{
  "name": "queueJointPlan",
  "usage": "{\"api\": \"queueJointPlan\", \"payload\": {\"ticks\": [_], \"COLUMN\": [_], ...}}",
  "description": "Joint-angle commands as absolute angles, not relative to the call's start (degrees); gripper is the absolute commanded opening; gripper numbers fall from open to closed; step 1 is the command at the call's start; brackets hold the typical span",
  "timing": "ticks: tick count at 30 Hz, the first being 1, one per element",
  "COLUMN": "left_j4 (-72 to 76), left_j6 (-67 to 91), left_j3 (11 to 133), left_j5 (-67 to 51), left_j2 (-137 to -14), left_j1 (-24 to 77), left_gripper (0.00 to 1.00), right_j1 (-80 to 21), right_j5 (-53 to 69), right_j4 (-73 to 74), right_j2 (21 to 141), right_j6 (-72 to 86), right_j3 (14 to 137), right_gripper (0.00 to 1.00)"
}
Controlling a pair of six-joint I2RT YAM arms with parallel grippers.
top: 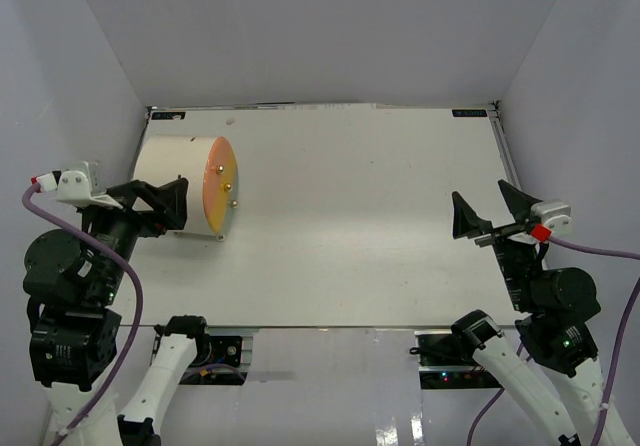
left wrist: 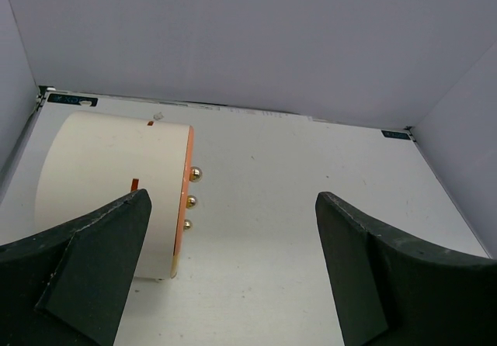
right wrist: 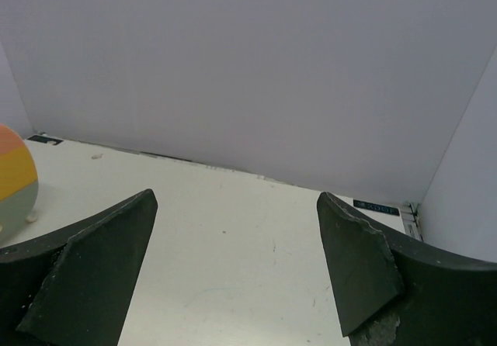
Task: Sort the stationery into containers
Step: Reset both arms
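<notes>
No stationery shows in any view. The containers are shut inside a cream drum (top: 175,171) lying on its side at the table's left. Its round face (top: 219,188), striped orange, yellow and grey, and three small brass knobs (left wrist: 191,201) show. My left gripper (top: 167,207) hangs open just near of the drum (left wrist: 109,171), with nothing between its fingers (left wrist: 93,261); the left finger covers the drum's near corner. My right gripper (top: 482,195) stands open and empty over the table's right side, far from the drum. A slice of the striped face (right wrist: 15,177) is at the left edge of the right wrist view.
White table (top: 360,216) boxed in by pale grey walls at the back and both sides. Its near edge (top: 330,327) runs just ahead of the arm bases. Purple cables (top: 600,251) trail from both wrists.
</notes>
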State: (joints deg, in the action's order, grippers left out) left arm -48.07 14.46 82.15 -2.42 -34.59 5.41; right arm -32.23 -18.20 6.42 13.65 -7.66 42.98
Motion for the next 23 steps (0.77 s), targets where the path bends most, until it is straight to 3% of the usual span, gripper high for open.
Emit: {"api": "queueJointPlan", "payload": {"ticks": [1, 23], "left_j4": [-50.4, -49.2], "left_j6": [13.6, 14.1], "left_j3": [82.3, 78.0], "left_j5": [-0.8, 0.7], "left_j2": [-34.5, -33.7], "left_j1": [5.7, 6.2], "left_gripper": [0.98, 0.98], "right_j1": [-32.2, -32.2], "right_j5": [-12.4, -11.6], "right_j4": [2.6, 4.3], "right_j2": [10.5, 14.9], "right_j6": [-10.8, -12.5], "right_j3": [41.3, 43.8], "right_gripper": [0.90, 0.90]}}
